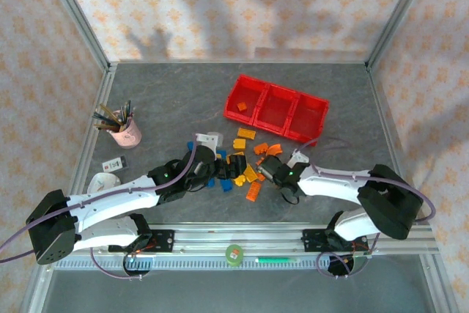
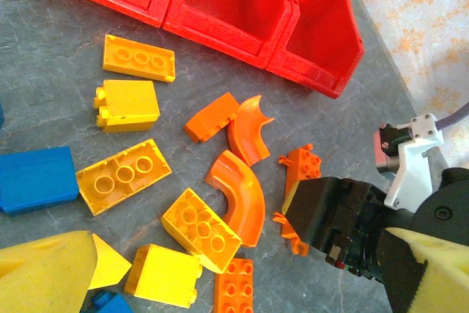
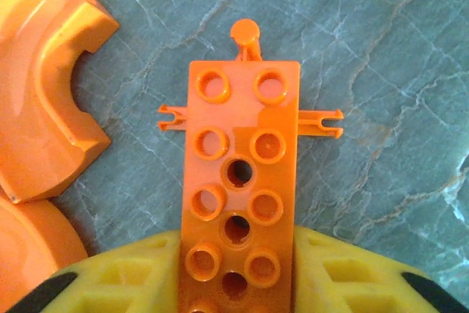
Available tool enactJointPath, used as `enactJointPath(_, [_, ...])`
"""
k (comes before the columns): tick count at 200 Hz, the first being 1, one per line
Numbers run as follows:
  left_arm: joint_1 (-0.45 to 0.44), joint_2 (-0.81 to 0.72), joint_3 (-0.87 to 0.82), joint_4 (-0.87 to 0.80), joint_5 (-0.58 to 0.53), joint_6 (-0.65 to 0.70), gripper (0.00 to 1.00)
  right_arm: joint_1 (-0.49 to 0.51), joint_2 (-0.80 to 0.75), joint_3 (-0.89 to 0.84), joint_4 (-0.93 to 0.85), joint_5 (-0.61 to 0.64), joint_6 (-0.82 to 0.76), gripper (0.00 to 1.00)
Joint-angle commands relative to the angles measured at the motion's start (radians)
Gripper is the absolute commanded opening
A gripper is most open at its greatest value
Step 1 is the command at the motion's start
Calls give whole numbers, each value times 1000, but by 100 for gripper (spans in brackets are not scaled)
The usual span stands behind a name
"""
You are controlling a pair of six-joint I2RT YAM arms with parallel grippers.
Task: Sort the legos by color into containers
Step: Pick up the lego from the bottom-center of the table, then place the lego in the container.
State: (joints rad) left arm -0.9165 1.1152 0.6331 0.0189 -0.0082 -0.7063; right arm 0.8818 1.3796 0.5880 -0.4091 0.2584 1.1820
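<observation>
right wrist — orange studded pegged lego (image 3: 242,128), gripped in right jaws, left jaws wide

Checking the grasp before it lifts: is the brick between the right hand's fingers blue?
No, the right hand has an orange studded plate clamped between its yellow fingers.

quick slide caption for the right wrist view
Right gripper clamps a long orange lego plate, a curved orange lego at left on the grey table.
</observation>
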Motion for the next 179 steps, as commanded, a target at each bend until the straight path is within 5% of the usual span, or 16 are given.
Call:
enactJointPath(1, [-10, 2, 27, 14, -24, 4, 99, -14, -31, -33, 3, 9, -7, 31])
enactJointPath(107, [1, -38, 54, -45, -137, 5, 99, -37, -75, 257, -123, 130, -345, 26])
enactJointPath(179, [123, -96, 72, -82, -141, 27, 99, -116, 236, 657, 7, 51, -700, 26])
